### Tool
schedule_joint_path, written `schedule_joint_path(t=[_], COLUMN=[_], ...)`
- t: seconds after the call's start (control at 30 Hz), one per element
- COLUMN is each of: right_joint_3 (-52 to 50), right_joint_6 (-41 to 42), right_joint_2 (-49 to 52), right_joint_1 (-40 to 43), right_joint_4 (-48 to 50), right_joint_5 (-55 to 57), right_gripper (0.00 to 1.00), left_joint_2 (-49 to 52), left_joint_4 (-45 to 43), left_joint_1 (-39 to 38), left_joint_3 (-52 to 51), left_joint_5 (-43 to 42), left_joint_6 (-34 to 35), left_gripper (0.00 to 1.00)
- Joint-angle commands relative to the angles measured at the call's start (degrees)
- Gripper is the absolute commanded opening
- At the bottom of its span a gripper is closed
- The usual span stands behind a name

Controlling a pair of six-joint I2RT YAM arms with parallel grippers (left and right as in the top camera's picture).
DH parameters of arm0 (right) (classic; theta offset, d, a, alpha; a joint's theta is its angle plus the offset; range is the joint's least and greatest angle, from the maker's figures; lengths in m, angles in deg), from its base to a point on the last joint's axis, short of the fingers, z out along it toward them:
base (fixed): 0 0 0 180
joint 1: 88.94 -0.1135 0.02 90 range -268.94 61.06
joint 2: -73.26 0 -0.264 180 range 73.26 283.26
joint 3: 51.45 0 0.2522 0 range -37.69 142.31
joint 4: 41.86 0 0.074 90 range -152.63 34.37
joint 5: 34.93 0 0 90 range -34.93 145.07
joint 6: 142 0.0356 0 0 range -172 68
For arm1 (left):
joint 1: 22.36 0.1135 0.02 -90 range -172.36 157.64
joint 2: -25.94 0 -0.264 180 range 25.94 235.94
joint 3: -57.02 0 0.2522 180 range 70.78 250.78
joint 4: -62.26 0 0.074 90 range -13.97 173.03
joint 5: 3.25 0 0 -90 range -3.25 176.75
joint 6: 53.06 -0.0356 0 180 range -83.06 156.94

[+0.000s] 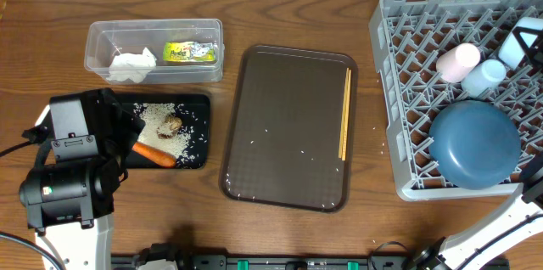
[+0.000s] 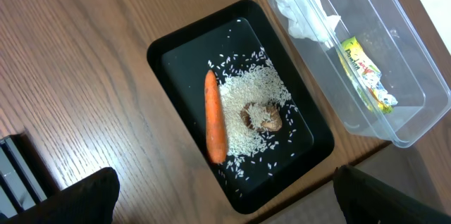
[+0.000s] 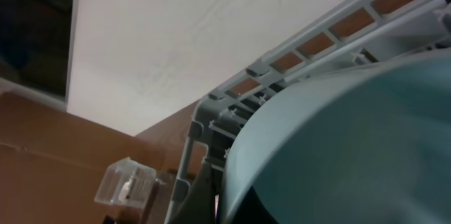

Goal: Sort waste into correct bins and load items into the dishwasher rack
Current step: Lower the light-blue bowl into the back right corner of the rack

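The black tray (image 1: 200,100) (image 2: 163,49) holds the orange carrot (image 1: 153,154) (image 2: 215,117), rice grains (image 1: 159,115) (image 2: 243,94) and the brown lump (image 1: 172,123) (image 2: 262,118). My left gripper (image 2: 225,199) is open and empty, hovering above the tray's near end. The clear tub (image 1: 153,25) (image 2: 416,108) holds the white tissue (image 1: 131,64) (image 2: 306,13) and the wrapper (image 1: 190,51) (image 2: 366,72). The grey rack (image 1: 390,92) (image 3: 317,48) holds the blue plate (image 1: 473,144) (image 3: 352,132), a pink cup (image 1: 458,62) and a pale-blue cup (image 1: 485,76). My right gripper (image 3: 239,203) is closed on the rim of the pale-blue cup at the rack's far right.
The dark-brown serving tray (image 1: 288,126) lies mid-table with the chopsticks (image 1: 345,113) along its right edge and a few stray rice grains. Another pale-blue piece (image 1: 519,45) sits at the rack's far right. My right arm (image 1: 509,215) comes in from the bottom right.
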Motion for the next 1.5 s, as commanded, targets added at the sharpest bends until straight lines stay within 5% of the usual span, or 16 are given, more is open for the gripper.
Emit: schedule_joint_path(t=[0.0, 0.5, 0.73, 0.9, 1.33, 1.47], right_joint_3=[0.3, 0.3, 0.3, 0.3, 0.3, 0.3], right_joint_6=[3.2, 4.7, 5.2, 2.2, 2.0, 3.0], right_joint_2=[0.6, 0.6, -0.2, -4.4, -21.0, -26.1], right_joint_1=[0.3, 2.9, 5.4, 5.9, 5.5, 4.7], right_joint_4=[1.1, -1.0, -4.9, -13.0, -27.9, -27.6], right_joint_5=[-0.6, -0.6, 1.2, 11.1, 44.7, 47.1], right_gripper=[0.01, 0.01, 0.32, 0.43, 0.4, 0.41], left_joint_2=[0.0, 0.0, 0.0, 0.0, 0.0, 0.0], left_joint_4=[0.2, 0.2, 0.2, 0.2, 0.2, 0.2], left_joint_1=[0.2, 0.2, 0.2, 0.2, 0.2, 0.2], left_joint_3=[0.2, 0.2, 0.2, 0.2, 0.2, 0.2], left_joint_5=[1.1, 1.1, 1.1, 1.1, 1.1, 1.1], left_joint_6=[0.1, 0.1, 0.1, 0.1, 0.1, 0.1], left_gripper=[0.98, 0.98, 0.98, 0.98, 0.98, 0.98])
